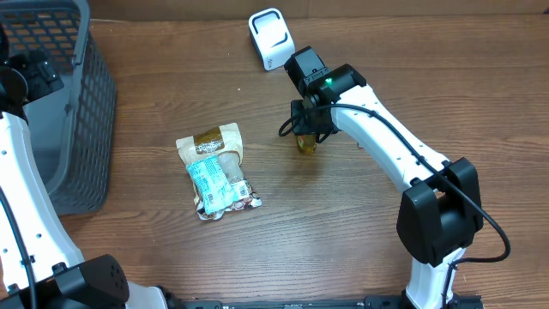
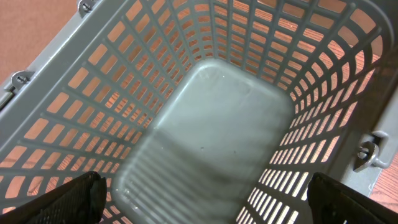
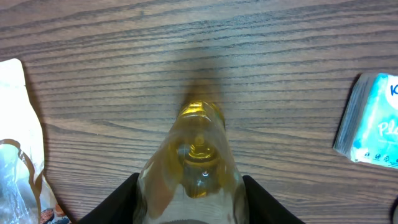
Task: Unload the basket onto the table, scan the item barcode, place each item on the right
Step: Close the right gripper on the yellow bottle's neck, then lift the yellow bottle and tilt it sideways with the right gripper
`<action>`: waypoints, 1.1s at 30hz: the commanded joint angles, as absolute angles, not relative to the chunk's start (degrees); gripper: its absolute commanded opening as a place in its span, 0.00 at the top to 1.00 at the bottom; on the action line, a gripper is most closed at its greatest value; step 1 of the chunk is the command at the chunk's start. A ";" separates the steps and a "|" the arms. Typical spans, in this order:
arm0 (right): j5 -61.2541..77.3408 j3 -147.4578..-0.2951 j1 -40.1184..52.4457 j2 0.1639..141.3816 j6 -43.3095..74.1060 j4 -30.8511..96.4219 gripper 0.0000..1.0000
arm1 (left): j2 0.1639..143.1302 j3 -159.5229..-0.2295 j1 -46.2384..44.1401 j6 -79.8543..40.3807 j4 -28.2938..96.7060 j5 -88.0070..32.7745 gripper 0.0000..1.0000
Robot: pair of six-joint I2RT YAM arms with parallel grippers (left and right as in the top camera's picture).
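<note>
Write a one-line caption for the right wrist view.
Right gripper flanks a clear bottle of yellow liquid over the wooden table, a white packet at left, a blue-white pack at right.

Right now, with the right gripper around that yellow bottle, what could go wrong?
The bottle looks smooth and rounded, so it may slip or twist in the right gripper. No barcode shows on it, so it may end up facing away from the scanner.
</note>
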State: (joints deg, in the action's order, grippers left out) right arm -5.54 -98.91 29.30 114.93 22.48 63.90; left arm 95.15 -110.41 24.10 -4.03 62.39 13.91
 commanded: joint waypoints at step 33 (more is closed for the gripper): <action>-5.91 -98.59 29.50 115.48 22.55 63.33 0.59 | 95.13 -111.22 23.92 -2.94 62.37 13.50 0.00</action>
